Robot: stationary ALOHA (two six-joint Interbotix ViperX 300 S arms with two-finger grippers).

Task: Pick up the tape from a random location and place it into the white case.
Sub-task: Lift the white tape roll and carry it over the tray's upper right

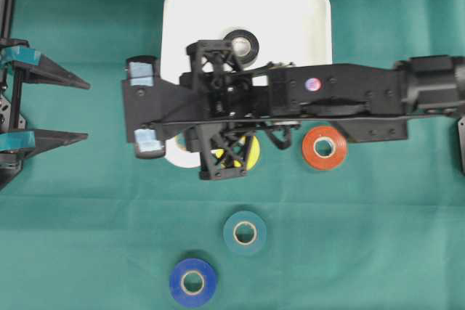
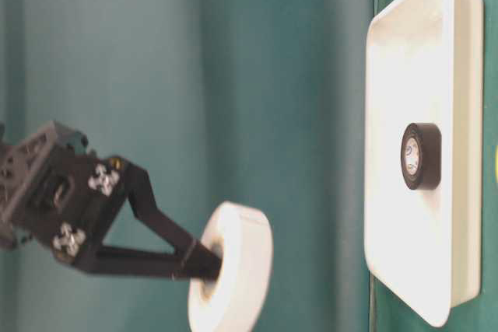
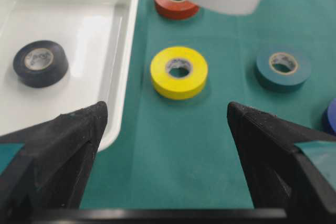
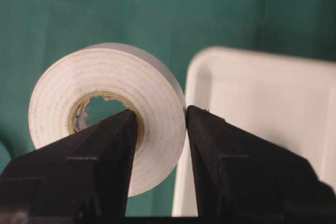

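1. Right gripper (image 4: 160, 124) is nearest the wrist lens: jaws pressed together on the wall of the white tape roll (image 4: 105, 111), one finger through the core, the other on the outer face. Grip looks solid.
2. White roll is airborne, well above the white case (image 2: 424, 44) in the table-level view. In the overhead view it peeks out under the arm at the case's lower left corner (image 1: 185, 156), so it sits at the case edge, not over the middle yet.
3. White case already holds one black tape roll (image 1: 241, 45), lying flat near the case's centre. So at least one placement looks done.
4. Outside the case, on the green cloth (image 1: 363, 252): yellow roll (image 3: 178, 72) just beside the case's long side, orange roll (image 1: 324, 147) near the case's corner, teal roll (image 1: 245, 232) and blue roll (image 1: 192, 282) well apart from the case.
5. Left gripper (image 1: 87, 110) is spread wide, holds nothing, parked well away from the case.
6. Status, my read: pick is finished for the white roll, carry is underway. Left to do: move it over the case interior, lower, release clear of the black roll.
7. Risk: releasing now could land the roll on the rim.
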